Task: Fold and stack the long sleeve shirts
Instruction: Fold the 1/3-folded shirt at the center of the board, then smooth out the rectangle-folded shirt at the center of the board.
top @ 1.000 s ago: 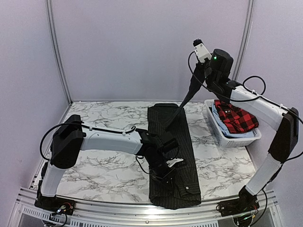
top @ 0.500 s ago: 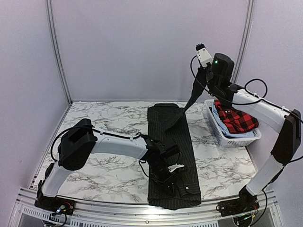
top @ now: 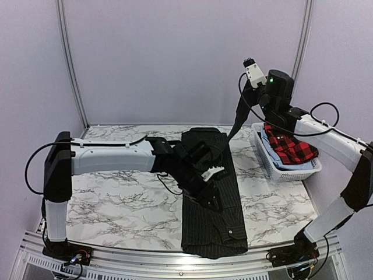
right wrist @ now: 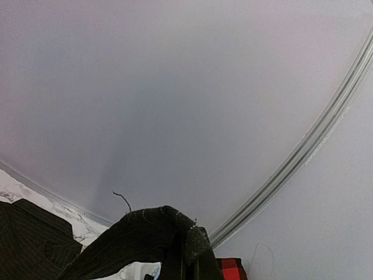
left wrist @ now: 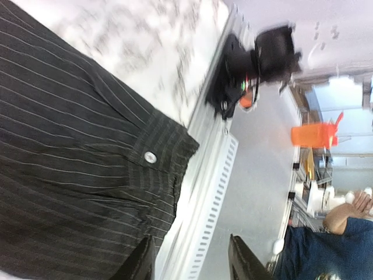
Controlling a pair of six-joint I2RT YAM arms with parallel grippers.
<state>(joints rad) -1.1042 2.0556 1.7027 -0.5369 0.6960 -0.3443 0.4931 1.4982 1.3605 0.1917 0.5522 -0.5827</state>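
Observation:
The black pinstriped long sleeve shirt (top: 210,221) lies lengthwise down the middle of the table, its buttoned cuff (left wrist: 150,156) near the front edge. My left gripper (top: 211,197) hovers just over its middle, open, with nothing between the fingers (left wrist: 143,262). My right gripper (top: 246,96) is raised high at the back right, shut on one sleeve (top: 230,131), which hangs taut down to the shirt. In the right wrist view the sleeve cloth (right wrist: 166,239) bunches over the jaws. The red-and-black checked shirt (top: 288,146) lies in the basket.
A white lattice basket (top: 265,158) stands at the right edge of the marble table (top: 116,204), with pale blue cloth (top: 294,167) under the checked shirt. A metal rail (left wrist: 204,204) runs along the table's front edge. Pale walls close in the back and sides.
My left gripper has opened, let go of the black shirt's cloth and lifted back from it, the arm stretching out. The right gripper has drifted a little lower with the sleeve.

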